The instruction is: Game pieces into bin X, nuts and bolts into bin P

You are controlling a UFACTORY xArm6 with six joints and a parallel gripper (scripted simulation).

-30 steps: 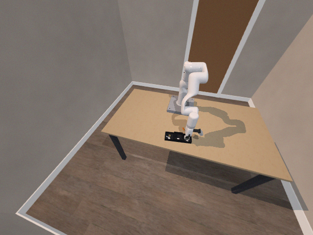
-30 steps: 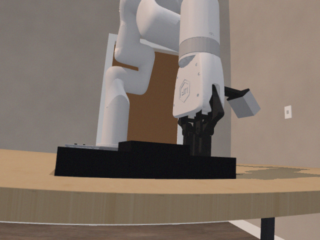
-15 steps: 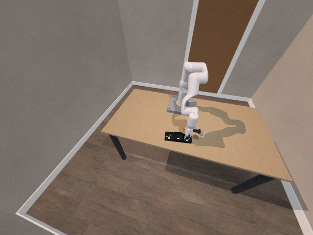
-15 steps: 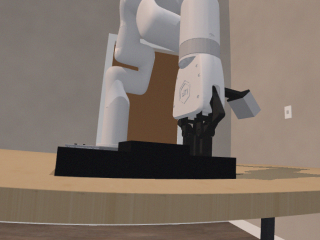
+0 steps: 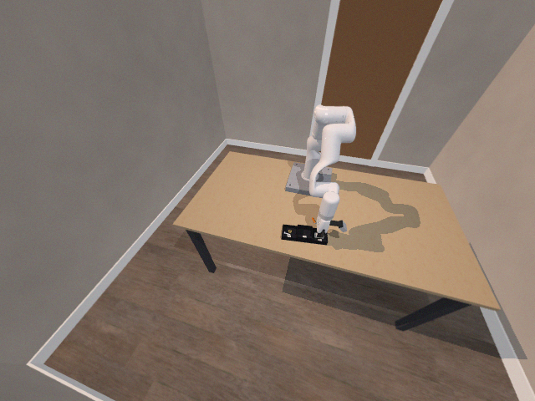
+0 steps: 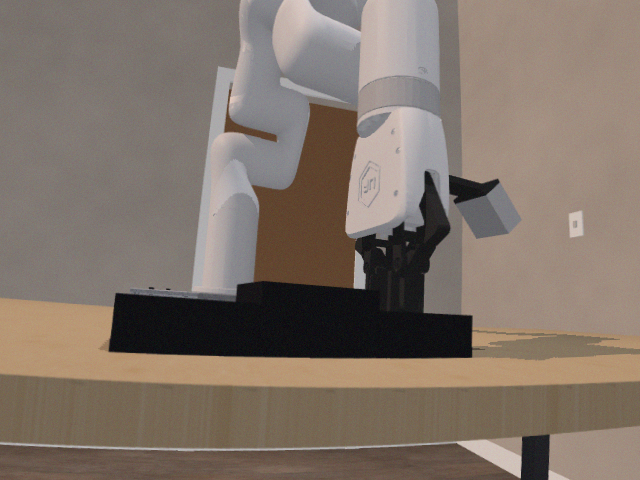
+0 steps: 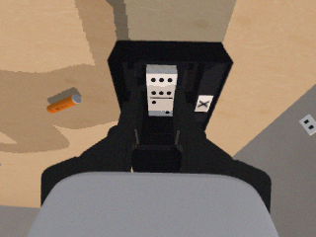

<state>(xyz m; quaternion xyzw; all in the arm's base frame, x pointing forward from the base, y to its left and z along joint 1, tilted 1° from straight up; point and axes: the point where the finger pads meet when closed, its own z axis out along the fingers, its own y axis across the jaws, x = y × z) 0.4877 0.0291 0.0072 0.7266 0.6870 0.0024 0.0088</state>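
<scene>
My gripper (image 7: 158, 100) reaches down into the black bin marked X (image 7: 202, 104). A white domino (image 7: 162, 91) with black dots lies between the fingers inside this bin, and the fingers stand slightly apart from it, so it is open. In the top view the gripper (image 5: 320, 235) is over the right end of the black bins (image 5: 304, 233). In the exterior view the fingertips (image 6: 400, 302) dip behind the bin wall (image 6: 289, 322) and are hidden there. Whether another white piece lies just beyond the domino I cannot tell.
An orange and grey cylinder (image 7: 63, 103) lies on the table left of the X bin; it also shows in the top view (image 5: 313, 220). A second black bin (image 5: 291, 233) adjoins the X bin on its left. The arm's base plate (image 5: 308, 179) is behind.
</scene>
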